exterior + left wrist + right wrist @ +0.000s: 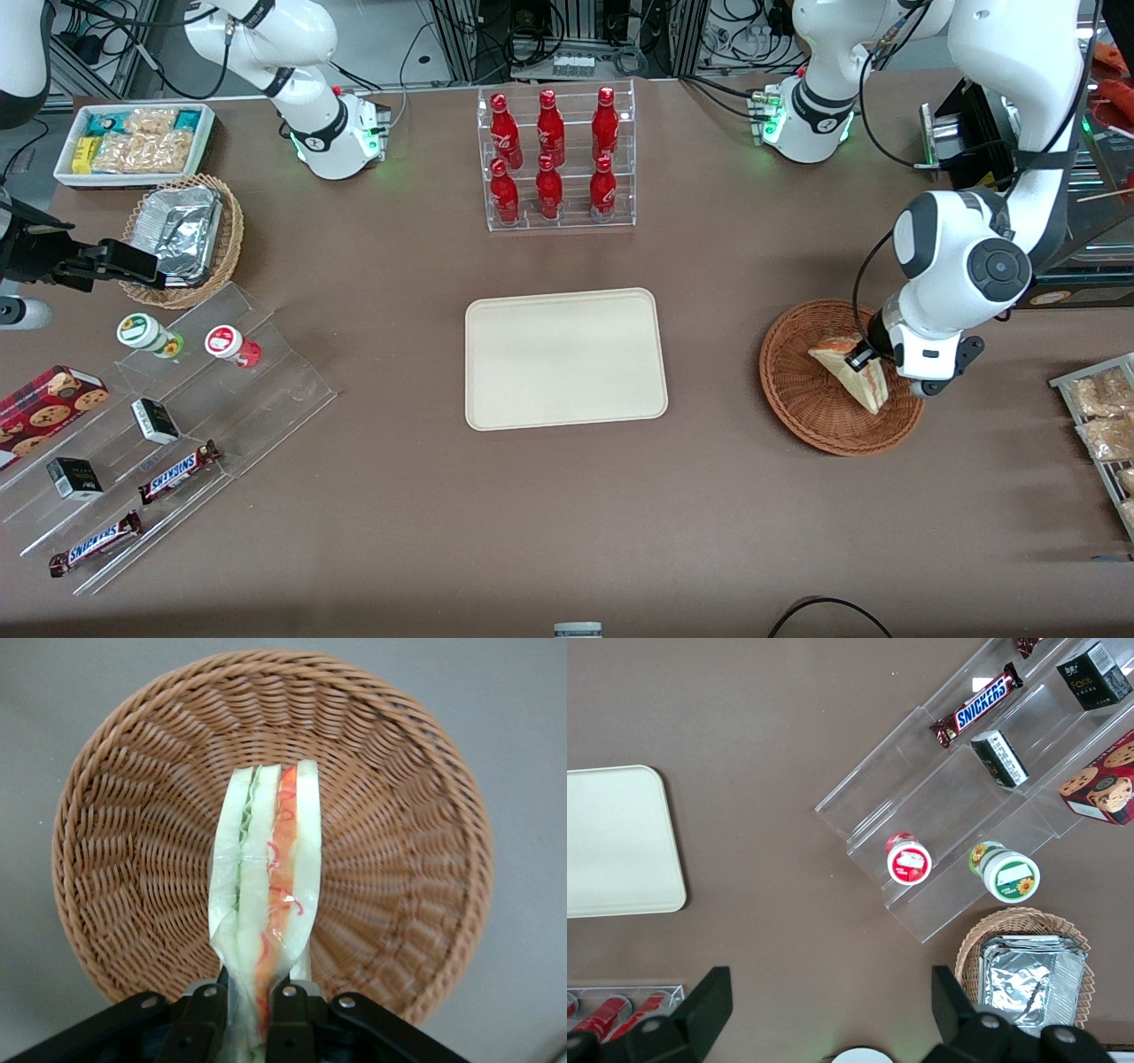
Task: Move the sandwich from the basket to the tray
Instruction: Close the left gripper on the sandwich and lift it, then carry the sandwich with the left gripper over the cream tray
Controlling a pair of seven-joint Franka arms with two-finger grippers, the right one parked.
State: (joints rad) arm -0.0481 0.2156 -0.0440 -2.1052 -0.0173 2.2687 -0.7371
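Gripper [252,1014]: over the basket, fingers [205,1019] pinched on one end of the sandwich.
Sandwich [268,877]: held edge-up above the basket's bowl, layers showing.
Basket [802,390]: toward the working arm's end of the table, beside the tray.
Tray [564,358]: mid-table, nothing on it, nearer the front camera than the bottle rack [556,159].

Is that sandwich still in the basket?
Yes: the sandwich, pinched on edge by the end effector, is over the basket.
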